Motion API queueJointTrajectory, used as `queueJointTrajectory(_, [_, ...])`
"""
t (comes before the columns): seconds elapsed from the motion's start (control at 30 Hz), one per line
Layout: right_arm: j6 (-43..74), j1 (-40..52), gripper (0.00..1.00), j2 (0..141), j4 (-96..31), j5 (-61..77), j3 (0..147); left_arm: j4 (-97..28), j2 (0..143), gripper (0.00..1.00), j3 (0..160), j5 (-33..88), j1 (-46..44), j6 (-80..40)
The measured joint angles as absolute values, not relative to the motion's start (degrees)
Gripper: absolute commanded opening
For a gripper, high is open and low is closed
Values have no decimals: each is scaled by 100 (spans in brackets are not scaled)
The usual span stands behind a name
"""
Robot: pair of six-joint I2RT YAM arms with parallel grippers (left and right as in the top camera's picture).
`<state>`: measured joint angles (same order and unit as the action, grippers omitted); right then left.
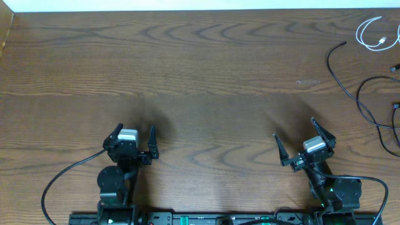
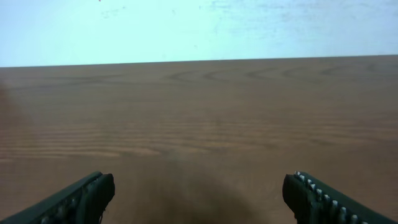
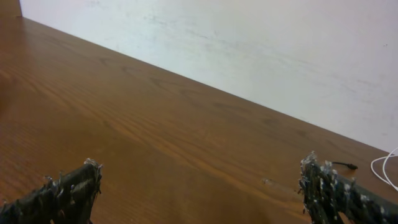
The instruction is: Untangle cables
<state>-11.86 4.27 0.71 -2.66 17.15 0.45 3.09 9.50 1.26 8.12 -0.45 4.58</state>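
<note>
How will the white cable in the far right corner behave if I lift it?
Probably floppy: the white cable lies in loose loops, so it should droop and uncoil. Thin and short, likely light. Pushed, it would probably bunch up rather than slide whole.

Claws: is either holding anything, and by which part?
Nothing held: the left claw and right claw are open, empty; white cable and black cables lie untouched at the far right.

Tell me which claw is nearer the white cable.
Right. The right claw sits left of the white cable, toward the near edge; the left claw is much farther left.
</note>
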Motion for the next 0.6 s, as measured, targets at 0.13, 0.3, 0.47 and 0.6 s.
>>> queueJointTrajectory(0.13, [-1186,427,99,71,-266,1715,47,86,615,92,36,722,-45,495])
queueJointTrajectory(0.3, [-1186,427,99,71,-266,1715,47,-82,259,92,69,587,-45,576])
queueJointTrajectory(0.47, [-1186,427,99,71,-266,1715,45,-108,67,92,84,534,-45,609])
queueJointTrajectory(0.6, [-1186,427,99,71,-266,1715,47,-110,62,92,84,517,-45,609])
